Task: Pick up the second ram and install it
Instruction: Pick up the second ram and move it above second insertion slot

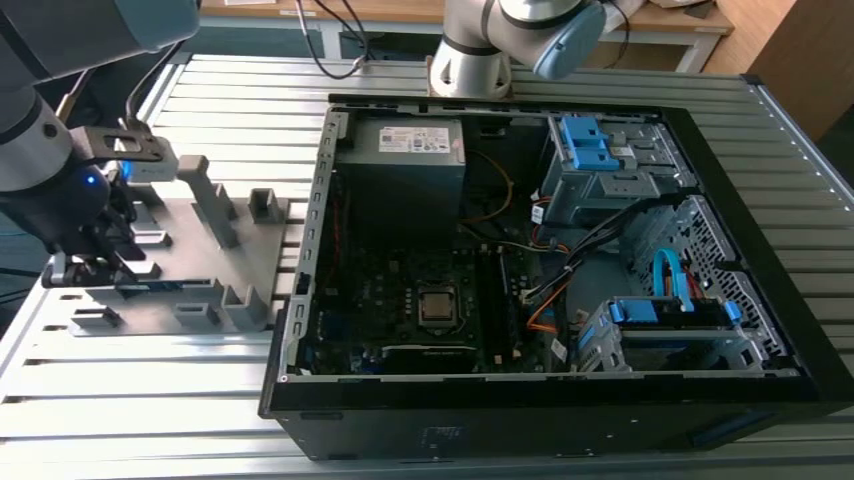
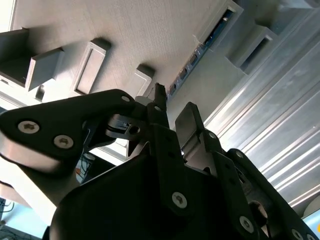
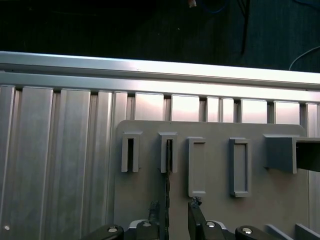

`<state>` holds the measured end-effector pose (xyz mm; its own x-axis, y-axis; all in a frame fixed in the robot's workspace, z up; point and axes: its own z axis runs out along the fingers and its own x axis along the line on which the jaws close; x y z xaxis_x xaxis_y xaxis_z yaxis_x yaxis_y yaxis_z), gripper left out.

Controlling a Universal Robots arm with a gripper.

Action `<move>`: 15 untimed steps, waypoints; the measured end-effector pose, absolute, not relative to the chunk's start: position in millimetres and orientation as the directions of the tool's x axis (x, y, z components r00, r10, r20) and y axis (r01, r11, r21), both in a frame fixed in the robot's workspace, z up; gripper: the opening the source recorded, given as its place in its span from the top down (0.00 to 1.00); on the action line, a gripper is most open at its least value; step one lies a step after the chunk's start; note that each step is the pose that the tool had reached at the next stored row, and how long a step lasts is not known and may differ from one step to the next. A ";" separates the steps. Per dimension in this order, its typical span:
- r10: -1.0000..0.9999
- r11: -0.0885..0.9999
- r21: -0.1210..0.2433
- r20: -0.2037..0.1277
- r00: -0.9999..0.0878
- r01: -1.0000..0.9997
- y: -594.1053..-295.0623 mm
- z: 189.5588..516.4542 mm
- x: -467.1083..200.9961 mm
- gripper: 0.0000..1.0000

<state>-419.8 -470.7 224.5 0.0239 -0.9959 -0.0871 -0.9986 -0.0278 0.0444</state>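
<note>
In the first wrist view my spread-apart hand [image 3: 174,204] straddles the second ram [image 3: 168,185], which runs lengthwise between the fingers.

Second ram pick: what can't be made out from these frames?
- First wrist view: the second ram is edge-on. Its near end is lost between the fingers of the end effector, so contact is unclear.
- Exterior view: the end effector covers the spot where it meets the ram on the grey fixture.
- Exterior view: the motherboard ram slots are too dark and small to tell whether any is filled.
</note>
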 end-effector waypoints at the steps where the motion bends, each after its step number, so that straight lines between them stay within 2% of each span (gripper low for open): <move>1: -0.996 -0.028 0.044 -0.087 0.024 -0.999 -470.7 223.5 -419.6 0.65; 15: -0.996 -0.028 0.045 -0.087 0.024 -0.999 -470.7 208.7 -416.5 0.65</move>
<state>-416.5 -470.7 208.7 0.0238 -0.9959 -0.0871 -0.9986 -0.0278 0.0446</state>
